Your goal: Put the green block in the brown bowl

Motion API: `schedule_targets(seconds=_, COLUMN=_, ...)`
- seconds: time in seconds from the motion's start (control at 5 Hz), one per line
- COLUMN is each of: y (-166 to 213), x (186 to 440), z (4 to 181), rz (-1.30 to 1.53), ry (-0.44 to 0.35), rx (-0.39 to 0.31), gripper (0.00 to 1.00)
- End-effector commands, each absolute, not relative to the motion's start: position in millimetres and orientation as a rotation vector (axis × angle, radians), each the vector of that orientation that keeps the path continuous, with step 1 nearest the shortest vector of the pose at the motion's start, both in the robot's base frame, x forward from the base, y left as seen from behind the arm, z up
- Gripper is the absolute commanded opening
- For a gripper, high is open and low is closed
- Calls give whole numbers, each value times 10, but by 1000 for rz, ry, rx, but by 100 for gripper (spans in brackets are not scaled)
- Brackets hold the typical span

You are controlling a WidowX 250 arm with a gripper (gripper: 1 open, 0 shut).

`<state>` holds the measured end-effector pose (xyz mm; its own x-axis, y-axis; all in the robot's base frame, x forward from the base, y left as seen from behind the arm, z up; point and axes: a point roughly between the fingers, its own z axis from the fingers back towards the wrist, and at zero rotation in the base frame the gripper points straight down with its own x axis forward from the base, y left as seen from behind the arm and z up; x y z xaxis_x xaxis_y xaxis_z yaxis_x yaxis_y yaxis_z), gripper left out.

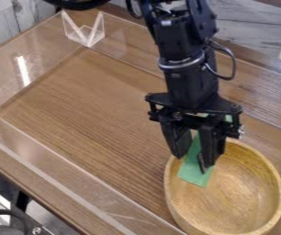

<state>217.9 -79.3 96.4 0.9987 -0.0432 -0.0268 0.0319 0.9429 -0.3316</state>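
The brown bowl [235, 197] of light wood sits at the front right of the table. My gripper [195, 163] points steeply down over the bowl's left rim, shut on the green block [202, 162]. The block hangs nearly upright between the black fingers, and its lower end reaches down inside the bowl near the left wall. Whether that end touches the bowl's floor I cannot tell.
Clear plastic walls [33, 64] fence the wooden table on the left and front. A small clear stand [84, 30] is at the back left. The arm [180, 46] rises from the gripper toward the top middle.
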Motion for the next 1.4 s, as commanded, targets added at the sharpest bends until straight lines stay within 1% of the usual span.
schedule_targets(seconds=0.0, y=-787, x=2266, z=1044, rz=-40, ry=-7, rx=-348, gripper=0)
schedule_targets(seconds=1.2, y=-780, x=2295, z=1008, rz=-48, ry=0, rx=-360, gripper=0)
